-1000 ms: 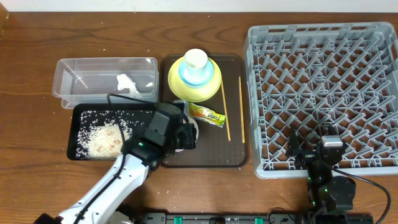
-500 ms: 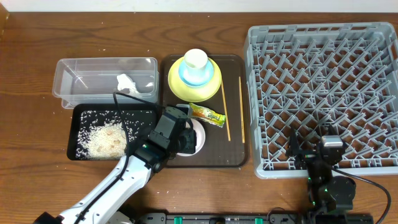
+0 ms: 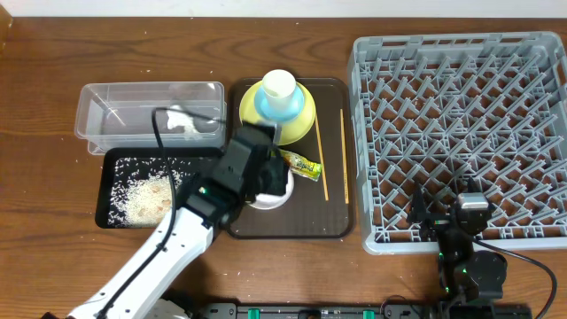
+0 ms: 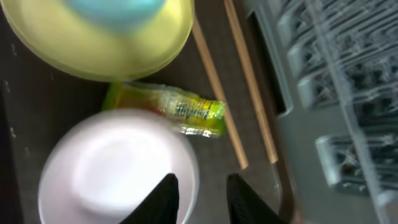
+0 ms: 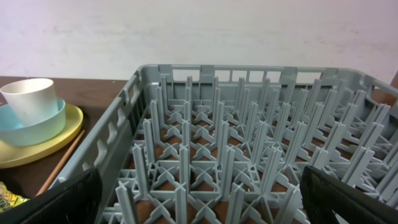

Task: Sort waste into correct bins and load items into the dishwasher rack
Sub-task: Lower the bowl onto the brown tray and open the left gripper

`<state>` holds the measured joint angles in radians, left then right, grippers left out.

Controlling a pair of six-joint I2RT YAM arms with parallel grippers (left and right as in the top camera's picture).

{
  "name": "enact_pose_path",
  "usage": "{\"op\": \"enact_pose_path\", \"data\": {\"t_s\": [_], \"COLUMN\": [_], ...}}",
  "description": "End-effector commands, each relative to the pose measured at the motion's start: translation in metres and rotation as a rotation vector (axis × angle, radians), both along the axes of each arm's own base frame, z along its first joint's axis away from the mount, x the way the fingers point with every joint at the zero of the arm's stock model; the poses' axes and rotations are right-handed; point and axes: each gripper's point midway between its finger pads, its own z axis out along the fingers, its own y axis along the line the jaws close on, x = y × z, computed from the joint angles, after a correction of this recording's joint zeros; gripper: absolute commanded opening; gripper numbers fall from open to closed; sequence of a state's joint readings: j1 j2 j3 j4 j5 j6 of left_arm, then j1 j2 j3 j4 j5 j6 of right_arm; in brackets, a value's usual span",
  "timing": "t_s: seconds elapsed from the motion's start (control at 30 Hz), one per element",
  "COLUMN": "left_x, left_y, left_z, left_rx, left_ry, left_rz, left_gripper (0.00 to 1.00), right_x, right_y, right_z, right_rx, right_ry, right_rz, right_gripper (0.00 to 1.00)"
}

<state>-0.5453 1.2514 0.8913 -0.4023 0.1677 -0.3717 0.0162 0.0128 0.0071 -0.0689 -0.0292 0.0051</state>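
Your left claw point(image 4: 201, 182) hangs part-open above the white bowl point(image 4: 112, 171), clear of its rim; lift the bowl crookedly and you'll tip it onto the wrapper point(image 4: 180, 111).

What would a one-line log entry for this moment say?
left pincer: slightly open above white bowl | bowl: on brown tray | right pincer: open, empty, at rack edge
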Motion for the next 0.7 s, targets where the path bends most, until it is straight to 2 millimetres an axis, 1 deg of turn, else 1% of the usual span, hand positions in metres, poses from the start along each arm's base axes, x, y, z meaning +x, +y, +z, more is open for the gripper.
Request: {"op": "enact_pose_path", "data": {"t_s": [0.0,0.07,0.1,0.2,0.23,0.27,0.3,0.33,0.37,0.43,0.5,0.53,0.67], "left_x": [0.018,0.028,0.032,0.043,0.046,0.050,0.053,0.055,0.057,0.060,0.062,0.062,0.064], "left_y": [0.000,-0.001,-0.003,-0.008,-0.005,0.003,0.012,0.021,0.032,0.045,0.051,0.052,0.057], "left_z": [0.022,0.027,0.027,0.015,0.008,-0.001,-0.008,-0.015,-0.021,-0.028,-0.035,-0.039,-0.057], "left_rx": [0.072,0.112,0.124,0.147,0.173,0.222,0.272,0.324,0.375,0.427,0.435,0.435,0.459], "left_ry": [-0.064,-0.089,-0.099,-0.096,-0.088,-0.081,-0.075,-0.069,-0.060,-0.044,-0.026,-0.015,0.027], "left_rz": [-0.016,-0.036,-0.052,-0.062,-0.047,-0.018,0.013,0.044,0.083,0.144,0.174,0.185,0.192], "left_gripper": [0.31,0.31,0.29,0.22,0.20,0.19,0.19,0.15,0.13,0.11,0.09,0.06,0.06], "right_x": [0.000,0.000,0.000,0.000,0.000,0.000,0.000,0.000,0.000,0.000,0.000,0.000,0.000], "right_y": [0.001,0.001,0.001,0.001,0.001,0.001,0.001,0.001,0.001,0.001,0.001,0.001,0.001], "right_z": [-0.001,-0.001,-0.001,-0.001,-0.001,-0.001,-0.001,-0.001,-0.001,-0.001,-0.001,-0.001,-0.001], "right_rx": [-0.014,-0.014,-0.014,-0.014,-0.014,-0.014,-0.014,-0.014,-0.014,-0.014,-0.014,-0.014,-0.014], "right_ry": [0.003,0.003,0.003,0.003,0.003,0.003,0.003,0.003,0.003,0.003,0.003,0.003,0.003], "right_rz": [0.004,0.004,0.004,0.004,0.004,0.004,0.004,0.004,0.004,0.004,0.004,0.004,0.004], "right_gripper": [0.99,0.99,0.99,0.99,0.99,0.99,0.99,0.99,0.99,0.99,0.99,0.99,0.99]}}
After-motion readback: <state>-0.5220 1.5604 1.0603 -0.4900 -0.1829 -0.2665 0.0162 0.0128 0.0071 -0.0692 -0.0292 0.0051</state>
